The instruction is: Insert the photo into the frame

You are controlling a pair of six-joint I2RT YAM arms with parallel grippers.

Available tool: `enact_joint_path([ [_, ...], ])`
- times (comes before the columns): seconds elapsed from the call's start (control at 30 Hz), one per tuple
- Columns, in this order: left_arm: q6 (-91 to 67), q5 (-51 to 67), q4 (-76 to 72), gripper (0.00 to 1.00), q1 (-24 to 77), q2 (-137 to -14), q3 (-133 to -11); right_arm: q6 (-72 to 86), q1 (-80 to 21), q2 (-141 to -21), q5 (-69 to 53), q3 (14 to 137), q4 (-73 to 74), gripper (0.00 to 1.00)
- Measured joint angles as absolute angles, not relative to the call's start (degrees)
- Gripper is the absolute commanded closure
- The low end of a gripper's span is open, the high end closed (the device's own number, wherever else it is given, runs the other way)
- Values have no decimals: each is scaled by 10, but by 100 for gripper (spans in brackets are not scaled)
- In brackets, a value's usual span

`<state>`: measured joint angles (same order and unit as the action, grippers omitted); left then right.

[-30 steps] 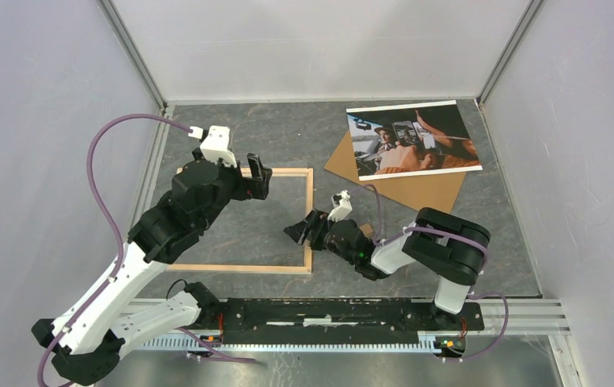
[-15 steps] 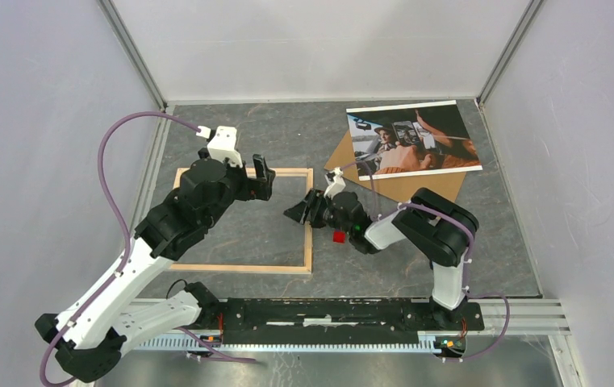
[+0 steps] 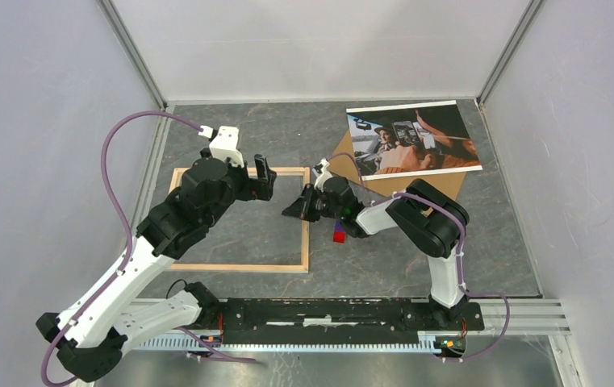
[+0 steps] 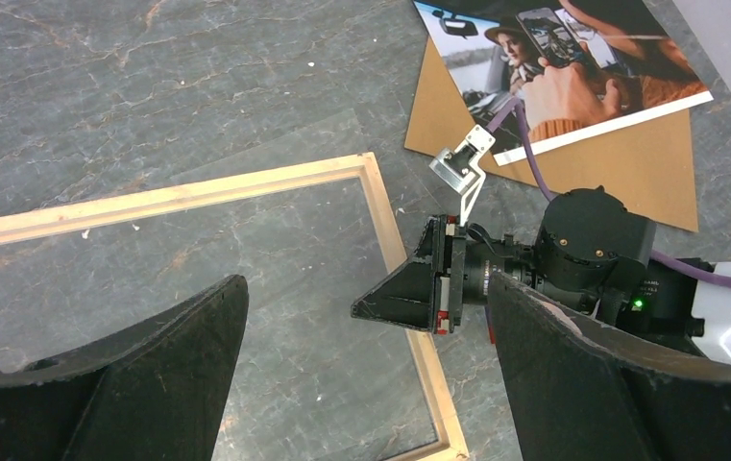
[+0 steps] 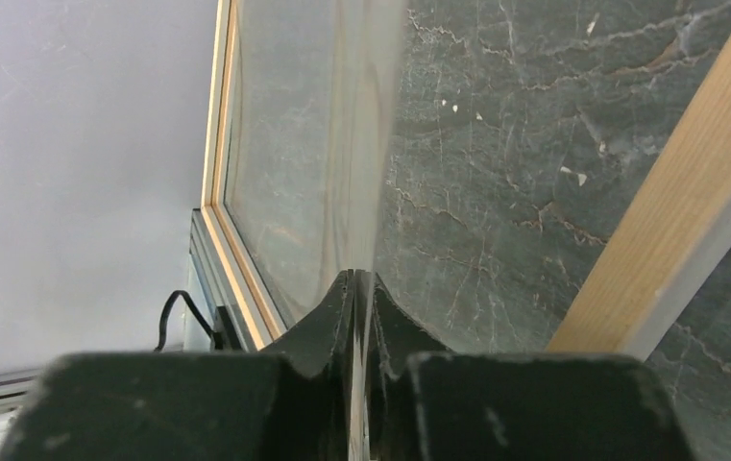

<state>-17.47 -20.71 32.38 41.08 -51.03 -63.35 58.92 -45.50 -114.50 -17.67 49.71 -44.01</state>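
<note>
Now the right jaws pinch the clear pane (image 5: 366, 115) of the light wooden frame (image 3: 239, 267), left jaws gape; the glossy rectangular photo (image 3: 412, 139) looks floppy, so grab its border.

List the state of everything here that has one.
photo: face up on the backing board, outside the frame.
frame: lying flat, no photo inside.
backing board: flat, partly under the photo.
clear pane: edge pinched by the right gripper.
left gripper: open, empty.
right gripper: shut on the clear pane.
</note>
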Motion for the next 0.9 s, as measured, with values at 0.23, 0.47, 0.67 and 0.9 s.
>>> enact_joint_path([
  [0.23,-175,-204,324,0,405,-510,-634,604,-450,-1104,-193,497,-383,100],
  [0.47,-175,-186,324,0,395,-488,-634,624,-451,-1016,-207,507,-353,100],
  [0.67,-176,-163,328,0,393,-466,-684,651,-472,-1001,-205,575,-345,100],
  [0.9,-182,-133,324,0,393,-444,-737,679,-518,-1026,-196,666,-347,100],
])
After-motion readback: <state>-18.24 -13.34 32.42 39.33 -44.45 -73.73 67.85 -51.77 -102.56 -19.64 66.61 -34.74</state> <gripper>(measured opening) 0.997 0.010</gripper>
